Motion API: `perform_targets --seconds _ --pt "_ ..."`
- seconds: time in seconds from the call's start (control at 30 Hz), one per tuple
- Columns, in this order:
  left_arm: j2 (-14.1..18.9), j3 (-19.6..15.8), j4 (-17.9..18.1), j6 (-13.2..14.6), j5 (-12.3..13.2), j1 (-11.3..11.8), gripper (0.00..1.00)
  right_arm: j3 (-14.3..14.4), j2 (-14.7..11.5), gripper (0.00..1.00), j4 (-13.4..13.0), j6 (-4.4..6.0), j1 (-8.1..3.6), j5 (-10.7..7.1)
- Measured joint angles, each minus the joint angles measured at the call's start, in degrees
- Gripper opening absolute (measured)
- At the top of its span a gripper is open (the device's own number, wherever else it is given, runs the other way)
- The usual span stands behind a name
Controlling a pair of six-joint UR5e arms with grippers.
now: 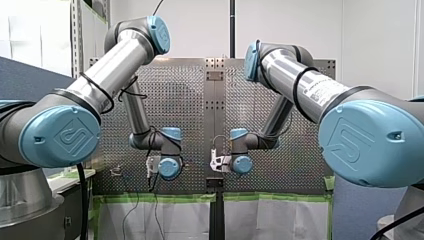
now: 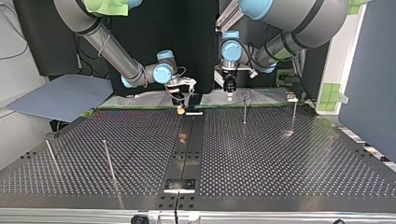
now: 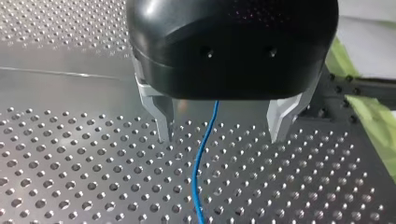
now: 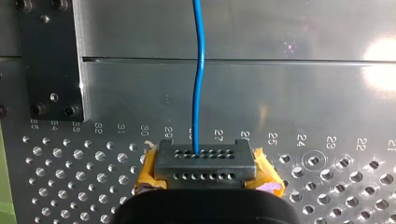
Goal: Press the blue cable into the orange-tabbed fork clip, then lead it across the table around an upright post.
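While both arms reach in side by side at the far edge of the perforated surface [image 2: 280, 158] in the top view, the two hands are positioned close to the centre seam, just beside each other.

The left hand [image 3: 222, 137] is held close over the surface with its two metal fingers [image 3: 161, 116] spread wide. The blue cable [image 3: 201, 161] is seen passing between these fingers without touching either. It emerges from under the black hand body and is laid across the holes ahead of the hand.

The right hand [image 4: 205, 162] is pressed together, pinching the blue cable. In the right wrist view the cable is seen to end at the tip of the grey finger block [image 4: 205, 175], which is flanked by yellow pads [image 4: 148, 175]. From there the cable is led straight away from the hand over a plain, unperforated strip of the surface. Engraved numbers are stamped beside the nearest row of holes.

Thin upright posts are mounted on the surface. In the top view, the far posts [image 2: 244, 111] are located at the right, near the left hand. The near posts [image 2: 109, 161] are located at the left, well apart from both hands. The cable cannot be made out in the top view, so its position relative to any post cannot be told.
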Motion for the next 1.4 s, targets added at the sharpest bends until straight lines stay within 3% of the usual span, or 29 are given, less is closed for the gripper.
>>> perform_targets --seconds 0.3,0.47,0.63,0.9,1.13,1.4 --pt "-0.7 2.2 -1.6 1.0 -0.4 0.2 1.00 0.0 0.0 0.00 0.1 -0.01 0.00 0.00" --pt "-2.9 4.5 -3.8 1.8 -0.5 0.2 1.00 0.0 0.0 0.00 0.1 -0.09 0.04 0.00" --pt "-4.8 7.1 -6.4 0.6 -0.6 0.2 1.00 0.0 0.0 0.00 0.2 -0.19 0.01 0.00" --pt "-4.5 10.8 -10.4 1.3 -1.1 -0.3 1.00 0.0 0.0 0.00 0.2 -0.26 -0.07 0.00" --pt "-4.1 9.2 -13.7 4.6 -3.0 -1.9 1.00 0.0 0.0 0.00 0.1 -0.25 -0.30 0.00" --pt "-4.0 5.8 -12.5 5.6 -2.7 -2.5 1.00 0.0 0.0 0.00 0.0 -0.18 -0.42 0.00"
